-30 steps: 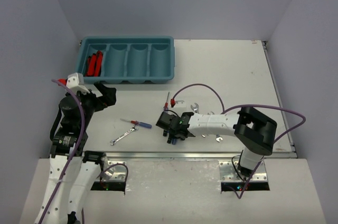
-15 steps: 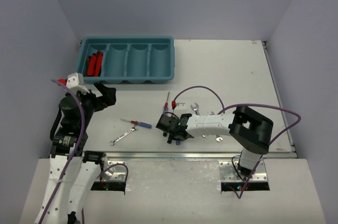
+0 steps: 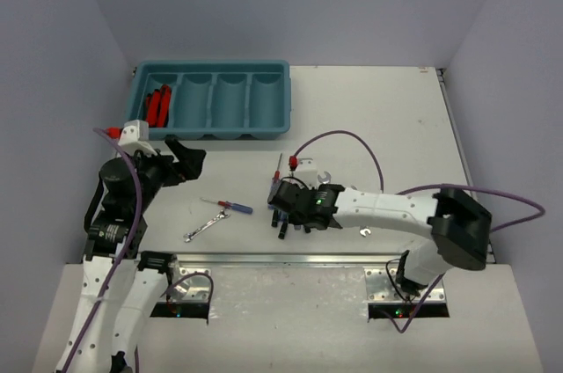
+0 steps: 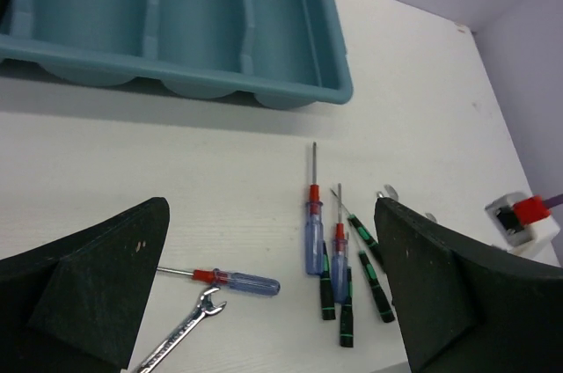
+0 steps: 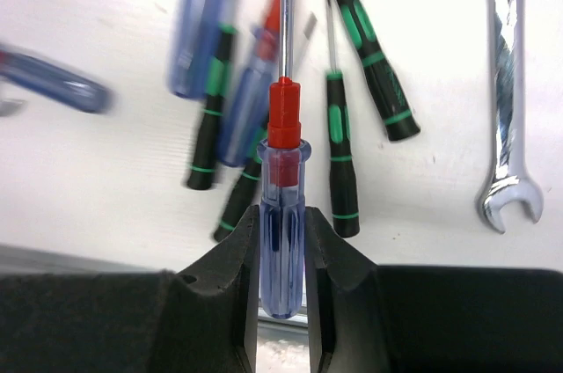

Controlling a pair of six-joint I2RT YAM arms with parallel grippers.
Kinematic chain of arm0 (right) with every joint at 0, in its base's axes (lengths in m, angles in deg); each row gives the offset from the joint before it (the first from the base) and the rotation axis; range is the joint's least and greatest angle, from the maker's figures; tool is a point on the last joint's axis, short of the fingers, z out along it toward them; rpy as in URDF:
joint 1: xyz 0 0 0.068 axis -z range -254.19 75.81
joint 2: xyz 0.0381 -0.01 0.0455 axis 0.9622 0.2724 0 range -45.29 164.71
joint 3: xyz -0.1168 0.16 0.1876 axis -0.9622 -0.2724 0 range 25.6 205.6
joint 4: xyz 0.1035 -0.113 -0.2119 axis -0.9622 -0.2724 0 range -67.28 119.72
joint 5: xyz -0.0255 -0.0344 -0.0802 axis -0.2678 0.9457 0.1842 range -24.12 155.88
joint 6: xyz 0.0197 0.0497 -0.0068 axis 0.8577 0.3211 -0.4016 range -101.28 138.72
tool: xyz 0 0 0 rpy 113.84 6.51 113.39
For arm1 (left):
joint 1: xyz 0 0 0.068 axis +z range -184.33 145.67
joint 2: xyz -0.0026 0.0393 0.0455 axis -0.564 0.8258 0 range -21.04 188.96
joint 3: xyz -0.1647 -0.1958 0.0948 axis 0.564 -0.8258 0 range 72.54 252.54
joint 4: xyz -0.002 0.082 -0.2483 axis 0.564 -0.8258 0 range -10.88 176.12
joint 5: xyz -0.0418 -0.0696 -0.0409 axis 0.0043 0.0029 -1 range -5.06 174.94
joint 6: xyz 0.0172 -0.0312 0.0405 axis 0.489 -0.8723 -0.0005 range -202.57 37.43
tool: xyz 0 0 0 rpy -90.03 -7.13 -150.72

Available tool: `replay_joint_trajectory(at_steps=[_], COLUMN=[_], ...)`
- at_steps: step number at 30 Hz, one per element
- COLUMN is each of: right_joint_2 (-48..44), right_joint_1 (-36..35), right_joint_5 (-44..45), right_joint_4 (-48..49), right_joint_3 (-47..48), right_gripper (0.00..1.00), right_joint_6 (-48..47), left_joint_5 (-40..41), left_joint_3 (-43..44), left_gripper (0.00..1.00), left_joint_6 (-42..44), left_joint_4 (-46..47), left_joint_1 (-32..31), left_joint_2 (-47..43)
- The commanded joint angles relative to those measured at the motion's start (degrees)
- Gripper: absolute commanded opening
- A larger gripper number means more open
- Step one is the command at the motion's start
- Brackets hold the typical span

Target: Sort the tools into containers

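Right arm has stretched out over the last second: elbow swung right, right claw (image 3: 286, 213) barely shifted, sitting over the screwdriver pile at near-centre of the counter (image 3: 396, 118).

Wrist view: right claw (image 5: 281, 232) is clenched on a blue-handled screwdriver (image 5: 282, 181), with the handle pinched between both fingers and the shaft pointing away. The pile behind is motion-blurred while the held one is sharp, so I read this as a lift underway. Can't confirm it's fully clear of the counter.

Left claw (image 3: 186, 160) has edged right. It's released, jaws wide, holding nothing, just near of the tray (image 3: 211, 67).

Tray is far left. Pliers (image 3: 157, 105) sit in its leftmost compartment; the other three look bare.

Still loose:
- black-and-green screwdrivers (image 5: 339, 157)
- a lone screwdriver (image 3: 234, 207) and a small wrench (image 3: 202, 229), left of the pile
- a silver wrench (image 5: 508, 118), right of it

Meaning: pick looks secured. Next comes a handover to the left claw. The smooth handle could pivot in the grip.
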Motion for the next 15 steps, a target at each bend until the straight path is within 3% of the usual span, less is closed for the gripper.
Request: replay_joint_trajectory(at_steps=[1, 3, 5, 6, 12, 15], right_joint_2=[-12.43, -15.57, -18.31, -19.59, -22.08, -22.64], right_joint_1=[-0.07, 0.38, 0.92, 1.18, 1.76, 1.74], right_joint_5=[3.47, 0.03, -4.26, -5.63, -17.92, -19.03], right_joint_4=[9.68, 14.82, 17.89, 19.51, 26.38, 28.23], right_joint_3=[2.12, 2.42, 2.62, 2.18, 1.87, 1.78], right_gripper=[0.07, 0.03, 0.02, 0.02, 0.02, 0.02], right_joint_6=[-16.82, -26.85, -31.11, -32.83, -39.05, -38.87], left_joint_5=[-24.35, -37.25, -40.16, -39.25, -34.27, -32.04], left_joint_3=[-4.26, -11.2, -19.15, -19.97, -18.64, -17.66], left_gripper=[1.0, 1.0, 1.0, 1.0, 1.0, 0.99], left_joint_6=[-7.63, -21.43, -32.43, -34.3, -32.21, -30.96], left_joint_4=[14.98, 38.06, 56.06, 59.76, 62.93, 64.16], left_joint_1=[-0.62, -0.77, -1.31, -1.89, -7.8, -12.58], left_joint_2=[1.64, 2.26, 2.99, 3.58, 11.27, 14.85])
